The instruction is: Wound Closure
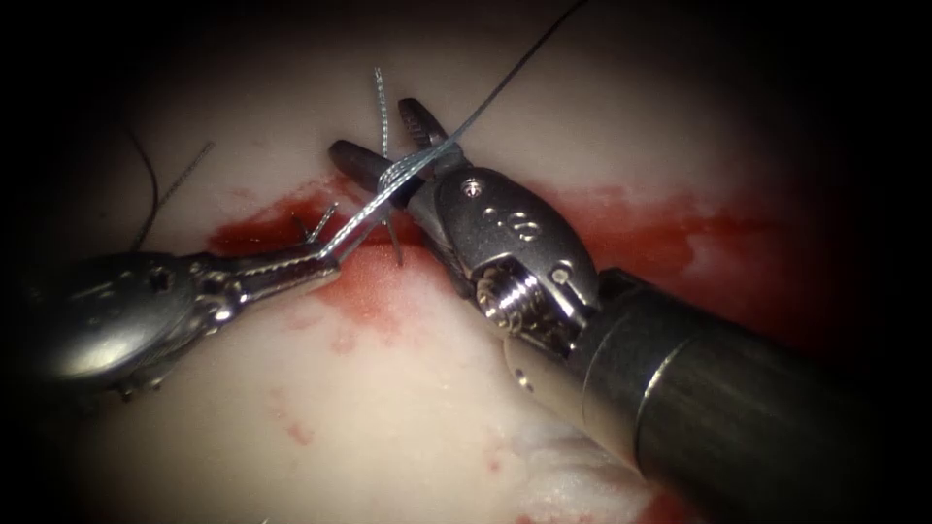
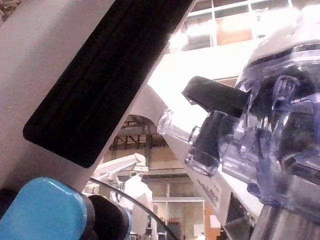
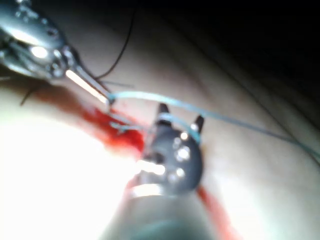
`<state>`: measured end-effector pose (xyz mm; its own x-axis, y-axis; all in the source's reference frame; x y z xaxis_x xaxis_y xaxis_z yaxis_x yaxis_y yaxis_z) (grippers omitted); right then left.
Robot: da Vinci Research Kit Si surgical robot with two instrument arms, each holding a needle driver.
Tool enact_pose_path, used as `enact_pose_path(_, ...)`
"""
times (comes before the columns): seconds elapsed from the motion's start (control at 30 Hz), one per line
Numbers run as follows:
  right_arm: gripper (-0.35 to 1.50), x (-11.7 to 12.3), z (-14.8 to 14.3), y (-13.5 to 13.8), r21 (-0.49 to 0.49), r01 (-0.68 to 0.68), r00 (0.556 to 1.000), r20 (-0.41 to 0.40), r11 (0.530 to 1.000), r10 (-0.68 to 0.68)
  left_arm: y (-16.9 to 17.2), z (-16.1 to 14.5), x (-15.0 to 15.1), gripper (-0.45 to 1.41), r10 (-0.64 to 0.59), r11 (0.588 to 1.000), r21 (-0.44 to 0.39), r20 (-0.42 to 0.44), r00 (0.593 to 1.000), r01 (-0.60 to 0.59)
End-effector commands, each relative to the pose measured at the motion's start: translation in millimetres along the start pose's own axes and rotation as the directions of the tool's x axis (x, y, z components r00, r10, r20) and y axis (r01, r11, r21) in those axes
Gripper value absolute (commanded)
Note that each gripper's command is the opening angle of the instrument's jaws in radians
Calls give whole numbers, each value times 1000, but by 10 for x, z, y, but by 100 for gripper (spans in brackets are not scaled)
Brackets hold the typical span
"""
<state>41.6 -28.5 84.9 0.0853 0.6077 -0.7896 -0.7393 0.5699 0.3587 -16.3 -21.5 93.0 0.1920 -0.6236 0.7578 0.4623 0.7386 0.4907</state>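
Two tools meet over the cut (image 1: pixel 291 228) in the tissue (image 1: pixel 408 408). On the left, your left tool (image 1: pixel 325 254) lies low along the red-stained line, its jaws clenched on the thread (image 1: pixel 364 218) right at their tips; the right wrist view shows the same pinch (image 3: pixel 106 98). From there the thread runs up and to the right to your right tool (image 1: pixel 388 136), where it is wound in several turns around the two jaws near their base, then carries on toward the far right and out of sight. Your right tool's jaws stand released, spread in a V, grasping nothing. Short cut ends of thread (image 1: pixel 381 102) stick up beside those jaws. Red fluid (image 1: pixel 670 223) spreads along the cut to the right. You cannot make out the needle in these views.
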Motion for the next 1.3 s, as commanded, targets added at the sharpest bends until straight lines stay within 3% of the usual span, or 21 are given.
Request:
enact_pose_path(0.03, 42, 2, 11, -3, 1, 3, 1000, -7, 1000, -3, 5, 5, -12, -45, 3, 1000, 2, 6, 1000, -3)
enact_pose_path(0.47, 39, -10, 9, -7, -11, 20, 999, 38, 1000, -20, 21, -15, -34, -45, -26, 998, -64, 8, 1000, 26)
enact_pose_path(0.67, 39, -28, 12, -7, -21, 37, 998, 52, 999, -36, 22, -24, -49, -45, -22, 996, -86, 33, 999, 25)
enact_pose_path(1.3, 47, -26, 20, 4, -61, -85, 995, 45, 995, 87, 19, -22, -53, -45, -20, 993, -112, 46, 999, 25)
